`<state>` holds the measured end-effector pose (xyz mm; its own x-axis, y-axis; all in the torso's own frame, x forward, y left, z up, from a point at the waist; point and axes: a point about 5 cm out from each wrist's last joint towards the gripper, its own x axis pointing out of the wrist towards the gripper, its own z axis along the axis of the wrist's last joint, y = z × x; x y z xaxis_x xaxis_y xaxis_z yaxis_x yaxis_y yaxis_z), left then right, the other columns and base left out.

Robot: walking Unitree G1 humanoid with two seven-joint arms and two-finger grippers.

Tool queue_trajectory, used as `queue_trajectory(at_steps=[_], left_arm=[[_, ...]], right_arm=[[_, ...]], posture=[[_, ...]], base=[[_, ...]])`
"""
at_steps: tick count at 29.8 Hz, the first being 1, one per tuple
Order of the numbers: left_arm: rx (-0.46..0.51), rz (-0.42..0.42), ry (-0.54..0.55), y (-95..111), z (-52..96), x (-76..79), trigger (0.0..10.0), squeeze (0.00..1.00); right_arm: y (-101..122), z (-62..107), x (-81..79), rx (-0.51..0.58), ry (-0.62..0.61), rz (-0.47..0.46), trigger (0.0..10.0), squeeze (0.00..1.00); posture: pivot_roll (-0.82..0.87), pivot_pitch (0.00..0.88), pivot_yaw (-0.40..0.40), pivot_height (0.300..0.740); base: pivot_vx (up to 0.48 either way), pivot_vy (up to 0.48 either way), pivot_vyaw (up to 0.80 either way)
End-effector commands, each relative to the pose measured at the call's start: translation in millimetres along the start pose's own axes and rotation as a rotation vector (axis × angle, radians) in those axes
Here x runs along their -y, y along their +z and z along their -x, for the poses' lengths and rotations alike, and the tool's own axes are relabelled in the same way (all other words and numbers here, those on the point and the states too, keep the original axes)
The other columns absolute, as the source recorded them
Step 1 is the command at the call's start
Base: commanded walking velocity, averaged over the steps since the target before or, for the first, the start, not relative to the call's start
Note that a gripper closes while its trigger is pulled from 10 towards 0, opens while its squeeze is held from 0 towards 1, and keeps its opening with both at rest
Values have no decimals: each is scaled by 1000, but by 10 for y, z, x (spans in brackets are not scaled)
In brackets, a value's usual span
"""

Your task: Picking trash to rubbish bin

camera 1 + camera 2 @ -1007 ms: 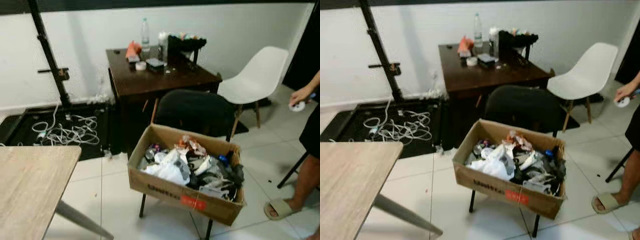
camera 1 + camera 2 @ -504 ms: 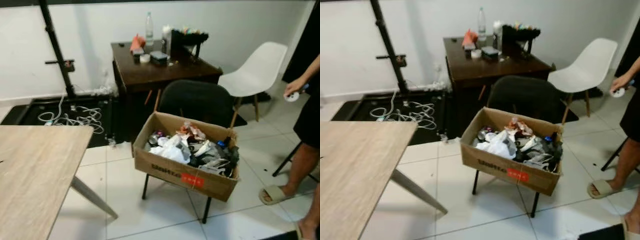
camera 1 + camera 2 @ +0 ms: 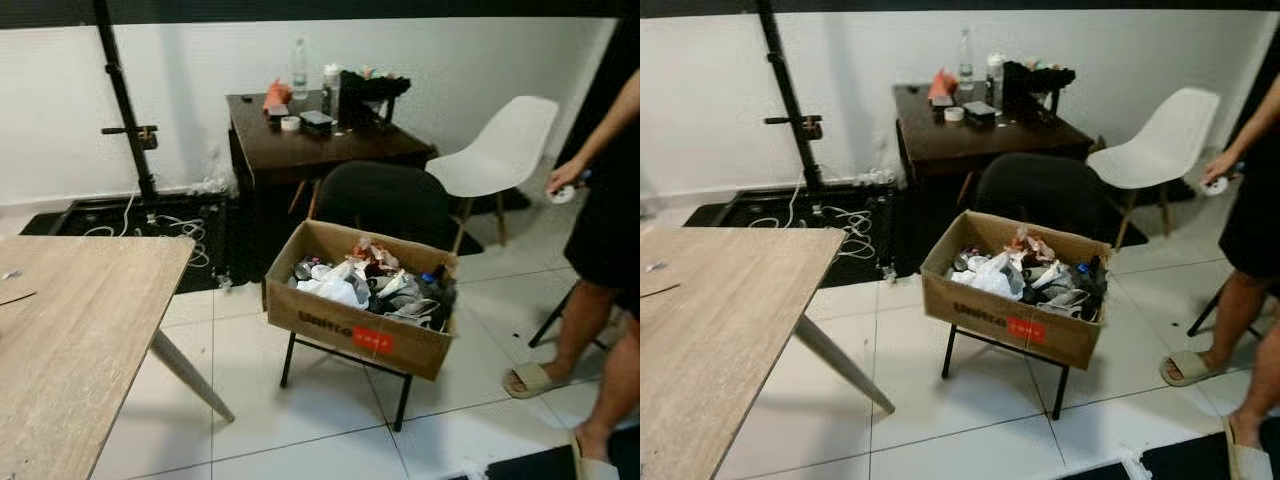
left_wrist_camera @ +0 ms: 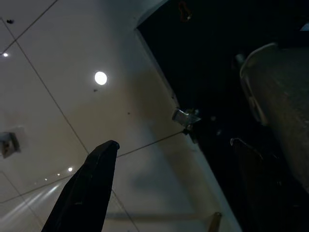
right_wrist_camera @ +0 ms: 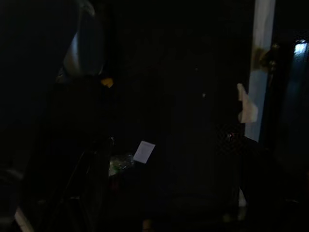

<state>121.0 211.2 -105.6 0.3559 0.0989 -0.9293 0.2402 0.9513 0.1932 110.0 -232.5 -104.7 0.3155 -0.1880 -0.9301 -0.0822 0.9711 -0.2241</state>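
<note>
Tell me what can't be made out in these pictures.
- Left gripper: one black finger in the left wrist view; open or shut is unclear.
- Right wrist view: too dark to identify anything.
- Cardboard box: items jumbled, too small to name.
- Person: cut off by the frame edge.
- Dark desk: objects too small.

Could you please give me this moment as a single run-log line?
phase: approach | bin: cardboard box full of trash on black chair | person standing right of box | wooden table at left | grippers: nothing seen held
</note>
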Motion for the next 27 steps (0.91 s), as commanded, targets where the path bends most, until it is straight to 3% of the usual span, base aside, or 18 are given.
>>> queue_trajectory(at_steps=[1,12,22,27], left_arm=[[-1,14,1,-18,3,-22,10000,0],[8,8,-14,-26,7,-39,10000,0],[9,12,-2,-39,11,-81,10000,0],[15,17,11,-46,14,-103,10000,0]], right_arm=[[-7,0,-15,-7,9,8,10000,0],[30,-3,-71,1,23,23,10000,0],[33,-4,-118,-1,33,35,10000,0],[24,-3,-133,-4,35,43,10000,0]], posture=[[-82,65,52,740],[-71,65,55,740],[-60,69,56,740],[-50,73,56,740]], base=[[0,0,0],[0,0,0],[0,-413,0],[0,-54,0]])
